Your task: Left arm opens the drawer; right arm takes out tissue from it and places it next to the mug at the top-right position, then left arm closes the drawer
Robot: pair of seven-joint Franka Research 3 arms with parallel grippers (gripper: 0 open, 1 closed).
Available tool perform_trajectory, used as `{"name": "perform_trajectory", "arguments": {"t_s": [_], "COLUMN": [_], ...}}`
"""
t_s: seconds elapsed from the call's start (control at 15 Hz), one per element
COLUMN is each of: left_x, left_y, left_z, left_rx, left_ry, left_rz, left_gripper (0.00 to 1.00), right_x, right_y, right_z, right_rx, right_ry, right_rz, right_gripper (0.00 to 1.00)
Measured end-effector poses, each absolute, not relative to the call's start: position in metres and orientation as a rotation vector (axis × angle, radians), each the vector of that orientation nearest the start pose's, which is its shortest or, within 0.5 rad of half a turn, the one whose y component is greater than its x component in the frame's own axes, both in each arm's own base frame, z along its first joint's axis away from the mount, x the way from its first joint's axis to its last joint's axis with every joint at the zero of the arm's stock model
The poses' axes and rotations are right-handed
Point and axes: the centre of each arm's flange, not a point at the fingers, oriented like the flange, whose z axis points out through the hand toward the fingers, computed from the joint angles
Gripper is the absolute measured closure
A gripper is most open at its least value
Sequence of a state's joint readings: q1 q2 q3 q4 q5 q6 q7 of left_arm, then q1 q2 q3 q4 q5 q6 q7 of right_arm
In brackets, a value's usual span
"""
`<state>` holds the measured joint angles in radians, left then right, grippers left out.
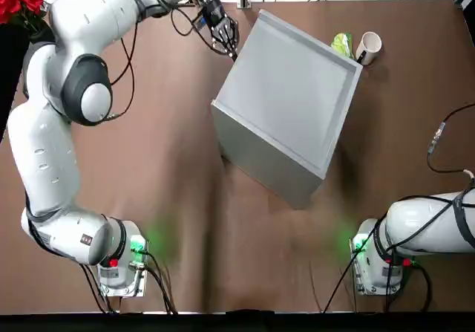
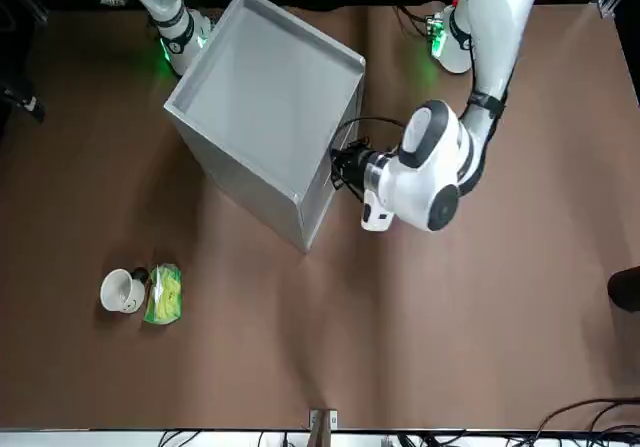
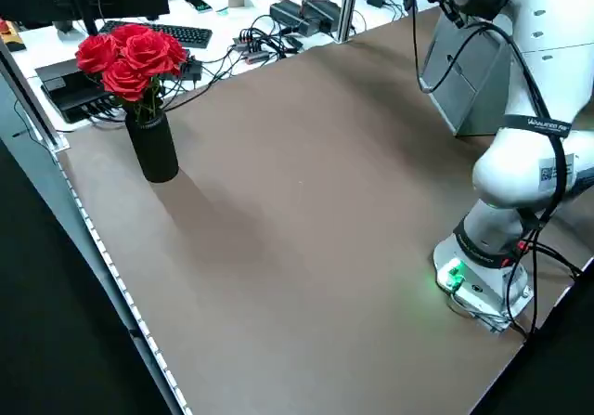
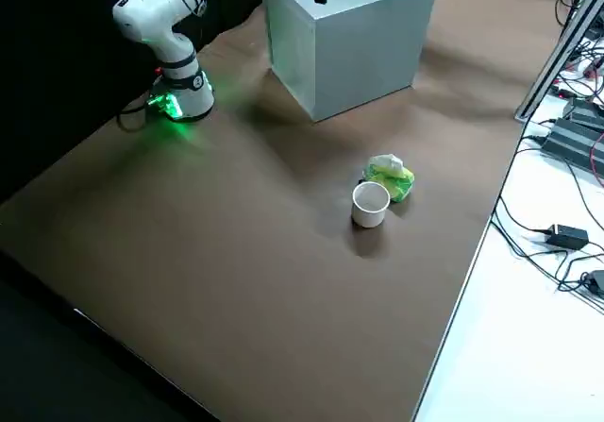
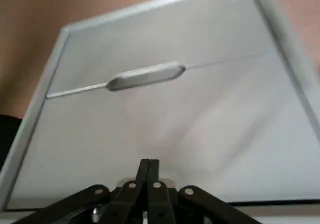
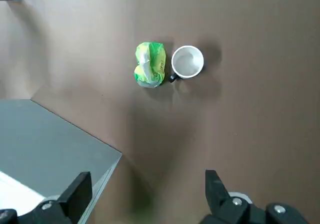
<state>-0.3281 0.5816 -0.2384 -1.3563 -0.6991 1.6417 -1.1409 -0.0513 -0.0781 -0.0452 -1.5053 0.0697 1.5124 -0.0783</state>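
closed fingertips of the left pincer (image 5: 148,170) are held at the grey drawer (image 5: 165,129) front, which is shut flush.
its long handle (image 5: 146,76) is seen lying crosswise just ahead of the pincer, so only a short push or a withdrawal is judged to remain. the tissue (image 6: 150,64) is found on the tabletop (image 6: 250,108), touching the mug (image 6: 187,62) beside the cabinet (image 1: 286,105). the right pincer (image 6: 147,194) is spread open and empty, raised well apart from both.
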Motion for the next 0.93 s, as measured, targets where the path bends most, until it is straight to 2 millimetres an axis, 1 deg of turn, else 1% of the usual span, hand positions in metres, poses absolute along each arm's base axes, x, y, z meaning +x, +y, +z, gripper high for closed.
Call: {"name": "perform_trajectory", "arguments": {"t_s": [0.07,0.13,0.27,0.33,0.47,0.67,0.8,0.93], "left_x": [0.577,0.588,0.614,0.639,0.657,0.666,0.666,0.663], "left_y": [-0.386,-0.371,-0.330,-0.282,-0.238,-0.190,-0.165,-0.139], "left_z": [0.407,0.411,0.418,0.424,0.437,0.474,0.499,0.534], "left_rx": [-2.985,-2.995,-3.009,-3.014,-3.050,-3.082,-3.092,-3.133], "left_ry": [-1.198,-1.227,-1.299,-1.367,-1.339,-1.211,-1.096,-0.962], "left_rz": [1.322,1.273,1.155,1.012,0.800,0.472,0.295,0.152], "left_gripper": [0.99,0.99,0.99,0.93,0.76,0.49,0.33,0.32], "right_x": [0.521,0.521,0.521,0.520,0.520,0.521,0.521,0.521], "right_y": [-0.044,-0.045,-0.047,-0.049,-0.049,-0.049,-0.048,-0.047], "right_z": [0.692,0.692,0.692,0.692,0.690,0.688,0.688,0.687], "right_rx": [-3.076,-3.079,-3.082,-3.082,-3.083,-3.082,-3.082,-3.083], "right_ry": [0.019,0.021,0.027,0.031,0.032,0.033,0.031,0.027], "right_rz": [-0.140,-0.140,-0.140,-0.139,-0.134,-0.127,-0.125,-0.123], "right_gripper": [0.00,0.00,0.00,0.00,0.00,0.00,0.00,0.00]}}
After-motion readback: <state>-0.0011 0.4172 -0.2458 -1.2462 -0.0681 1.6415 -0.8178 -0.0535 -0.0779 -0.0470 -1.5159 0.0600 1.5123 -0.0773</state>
